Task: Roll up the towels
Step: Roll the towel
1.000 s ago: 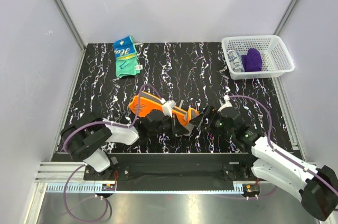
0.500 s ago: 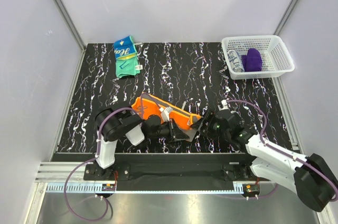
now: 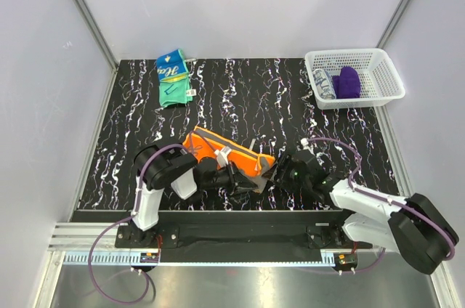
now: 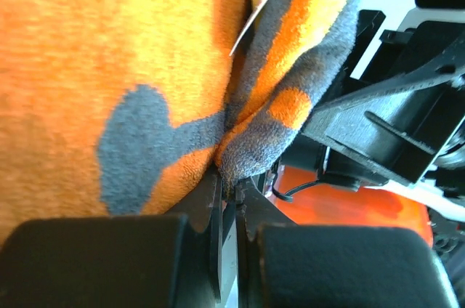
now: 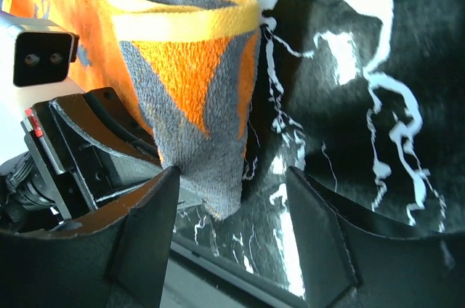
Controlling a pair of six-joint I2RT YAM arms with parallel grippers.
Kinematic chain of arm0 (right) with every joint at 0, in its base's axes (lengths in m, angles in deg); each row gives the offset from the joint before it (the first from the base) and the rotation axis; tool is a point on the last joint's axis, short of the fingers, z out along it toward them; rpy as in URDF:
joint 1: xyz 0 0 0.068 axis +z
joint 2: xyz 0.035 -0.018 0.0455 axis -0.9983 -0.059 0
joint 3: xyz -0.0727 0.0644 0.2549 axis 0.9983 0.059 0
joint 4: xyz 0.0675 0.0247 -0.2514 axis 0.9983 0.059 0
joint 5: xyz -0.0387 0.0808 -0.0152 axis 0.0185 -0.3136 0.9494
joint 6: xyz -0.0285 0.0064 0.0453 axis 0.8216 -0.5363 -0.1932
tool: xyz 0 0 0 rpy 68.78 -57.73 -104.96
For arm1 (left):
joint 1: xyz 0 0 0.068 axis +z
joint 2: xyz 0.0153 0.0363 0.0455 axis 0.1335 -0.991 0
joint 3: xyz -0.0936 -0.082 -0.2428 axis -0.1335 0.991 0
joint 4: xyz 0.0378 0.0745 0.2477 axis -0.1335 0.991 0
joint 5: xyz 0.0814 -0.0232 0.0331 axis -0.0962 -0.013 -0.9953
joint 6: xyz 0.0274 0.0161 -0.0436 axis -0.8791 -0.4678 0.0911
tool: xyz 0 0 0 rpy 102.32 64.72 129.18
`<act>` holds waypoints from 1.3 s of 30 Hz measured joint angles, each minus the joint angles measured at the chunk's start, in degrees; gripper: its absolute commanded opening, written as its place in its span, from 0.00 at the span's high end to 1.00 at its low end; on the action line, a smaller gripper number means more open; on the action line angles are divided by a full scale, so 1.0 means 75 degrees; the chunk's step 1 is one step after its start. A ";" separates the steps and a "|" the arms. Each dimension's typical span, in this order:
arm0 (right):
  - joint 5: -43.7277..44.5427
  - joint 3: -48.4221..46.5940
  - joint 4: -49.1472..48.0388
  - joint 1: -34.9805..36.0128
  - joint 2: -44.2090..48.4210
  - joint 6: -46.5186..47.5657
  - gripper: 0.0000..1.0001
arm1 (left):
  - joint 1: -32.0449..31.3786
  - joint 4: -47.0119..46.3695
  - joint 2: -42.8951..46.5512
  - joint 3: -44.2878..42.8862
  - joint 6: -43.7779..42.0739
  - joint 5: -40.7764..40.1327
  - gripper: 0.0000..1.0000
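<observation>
Right tool (image 5: 231,210) edged closer, spread; left tool (image 4: 227,210) pinches orange towel (image 4: 109,54).

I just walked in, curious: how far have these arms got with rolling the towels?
Neither towel on the table looks rolled. In hand: the left gripper is shut on a fold of the orange towel; the right gripper is open at its corner. Left: the teal towel at the back.
</observation>
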 measured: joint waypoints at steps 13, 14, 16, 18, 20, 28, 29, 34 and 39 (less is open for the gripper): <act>-0.0093 0.0000 -0.1632 0.0000 -0.1262 0.0256 0.55 | 0.0154 -0.0306 -0.0312 -0.0108 0.0391 0.0323 1.00; -0.0108 0.0000 -0.1746 0.0000 -0.1338 0.0274 0.60 | 0.0166 -0.0312 -0.0323 -0.0131 0.0388 0.0341 0.96; -0.0160 0.0006 -0.1947 0.0000 -0.1443 0.0286 0.64 | 0.0189 -0.0294 -0.0335 -0.0175 0.0379 0.0391 0.92; -0.0236 0.0015 -0.2078 0.0000 -0.1501 0.0294 0.68 | 0.0216 -0.0286 -0.0335 -0.0187 0.0312 0.0417 0.80; -0.0268 0.0012 -0.2060 0.0000 -0.1492 0.0291 0.70 | 0.0230 -0.0204 -0.0265 -0.0184 0.0163 0.0431 0.63; -0.0134 -0.0455 -0.0452 0.0114 -0.0586 0.0353 0.72 | 0.0236 0.1786 0.1877 -0.0187 -0.1078 0.0204 0.48; -0.0087 -0.0565 -0.0256 0.0125 -0.0542 0.0370 0.73 | 0.0236 0.2381 0.2256 -0.0219 -0.1335 0.0058 0.48; -0.0026 -0.0857 0.0452 0.0259 -0.0717 0.0425 0.72 | -0.0189 0.5829 0.4004 -0.0933 -0.2943 -0.1757 0.47; -0.0003 -0.1192 0.1151 0.0382 -0.1239 0.0420 0.72 | -0.1620 0.8276 0.5068 -0.1920 -0.4561 -0.4325 0.45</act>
